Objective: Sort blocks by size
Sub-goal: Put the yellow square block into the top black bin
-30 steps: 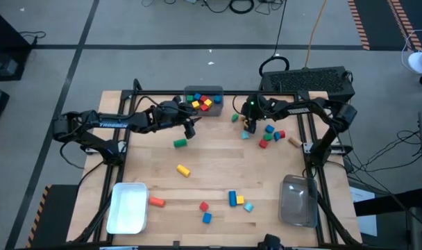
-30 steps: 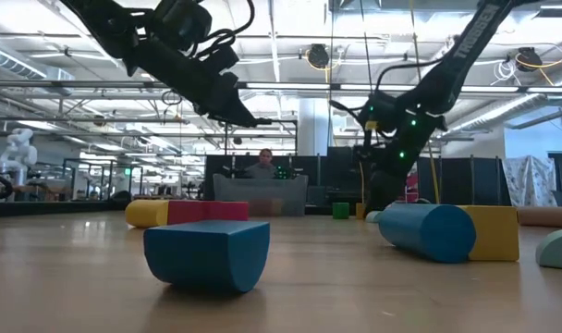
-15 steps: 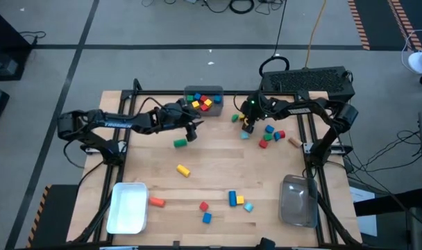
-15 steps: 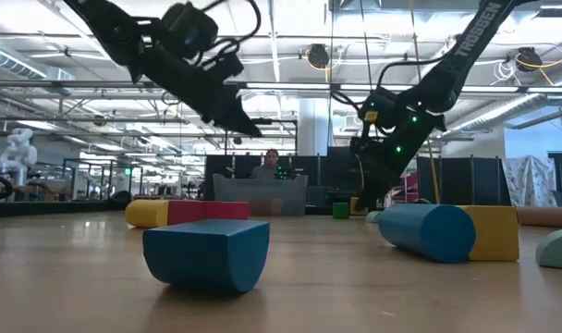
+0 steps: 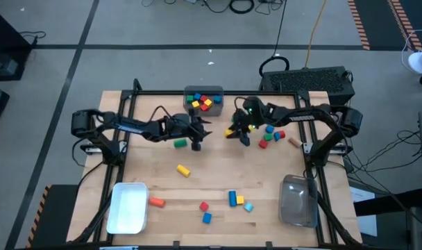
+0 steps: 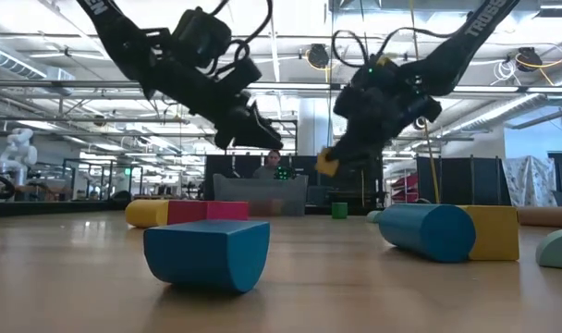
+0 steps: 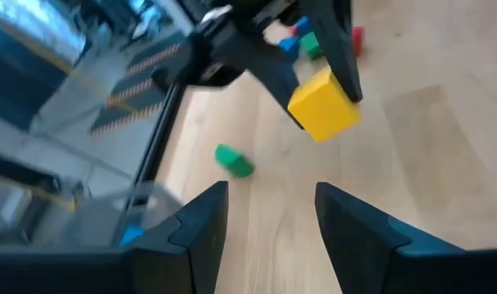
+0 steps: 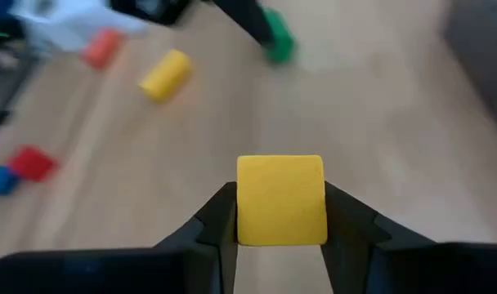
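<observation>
Right gripper [image 8: 279, 214] clamped on yellow cube [image 8: 280, 200], up over table middle. Left gripper [image 7: 269, 216] fingers apart, empty, facing it. Grey bin [image 5: 203, 96] just behind.

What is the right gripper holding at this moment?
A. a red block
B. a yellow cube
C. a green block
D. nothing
B: the right wrist view shows the yellow cube clamped between the right gripper's fingers, and in the low view the cube is lifted clear of the table.
</observation>
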Controlling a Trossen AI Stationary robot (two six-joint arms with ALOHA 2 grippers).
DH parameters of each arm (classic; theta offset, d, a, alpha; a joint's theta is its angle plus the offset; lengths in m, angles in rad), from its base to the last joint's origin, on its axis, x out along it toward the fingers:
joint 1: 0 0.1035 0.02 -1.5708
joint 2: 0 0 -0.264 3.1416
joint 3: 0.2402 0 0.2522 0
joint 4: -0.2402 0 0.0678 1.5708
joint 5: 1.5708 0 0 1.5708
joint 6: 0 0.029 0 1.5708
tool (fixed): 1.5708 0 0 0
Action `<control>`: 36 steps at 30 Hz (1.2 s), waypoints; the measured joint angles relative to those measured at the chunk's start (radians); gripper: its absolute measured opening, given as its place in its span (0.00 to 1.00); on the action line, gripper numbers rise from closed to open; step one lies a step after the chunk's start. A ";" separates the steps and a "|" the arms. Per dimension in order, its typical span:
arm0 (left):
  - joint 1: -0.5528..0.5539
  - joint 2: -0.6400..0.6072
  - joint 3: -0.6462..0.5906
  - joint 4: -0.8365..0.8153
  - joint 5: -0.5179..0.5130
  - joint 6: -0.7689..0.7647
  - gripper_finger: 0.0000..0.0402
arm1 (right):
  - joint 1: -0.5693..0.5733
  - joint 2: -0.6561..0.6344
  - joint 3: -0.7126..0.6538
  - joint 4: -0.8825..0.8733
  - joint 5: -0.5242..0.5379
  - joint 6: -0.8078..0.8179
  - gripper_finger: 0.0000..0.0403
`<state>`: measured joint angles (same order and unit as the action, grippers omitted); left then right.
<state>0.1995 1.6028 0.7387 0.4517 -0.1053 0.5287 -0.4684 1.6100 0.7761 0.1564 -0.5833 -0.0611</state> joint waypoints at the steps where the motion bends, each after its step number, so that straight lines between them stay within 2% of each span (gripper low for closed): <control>1: -0.011 0.000 0.000 0.004 0.000 0.022 0.46 | 0.012 0.000 0.000 0.018 -0.025 0.005 0.28; 6: -0.062 0.000 0.000 0.013 0.030 0.130 0.46 | 0.068 0.000 0.000 0.121 -0.103 0.032 0.28; 13: -0.111 0.000 0.000 0.090 0.037 0.194 0.46 | 0.115 0.000 0.000 0.201 -0.100 0.059 0.29; 17: -0.127 0.000 0.000 0.123 0.077 0.206 0.46 | 0.117 0.000 0.000 0.213 -0.100 0.069 0.29; 21: -0.143 0.000 0.000 0.117 0.112 0.298 0.46 | 0.117 0.000 0.000 0.234 -0.099 0.090 0.29; 30: -0.149 0.017 0.028 0.113 0.115 0.297 0.46 | 0.124 0.000 0.000 0.237 -0.097 0.101 0.29; 36: -0.151 0.091 0.077 0.105 0.130 0.303 0.46 | 0.151 0.002 -0.001 0.237 -0.093 0.102 0.29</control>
<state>0.0490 1.6937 0.8162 0.5568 0.0243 0.8315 -0.3176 1.6115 0.7753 0.3937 -0.6762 0.0406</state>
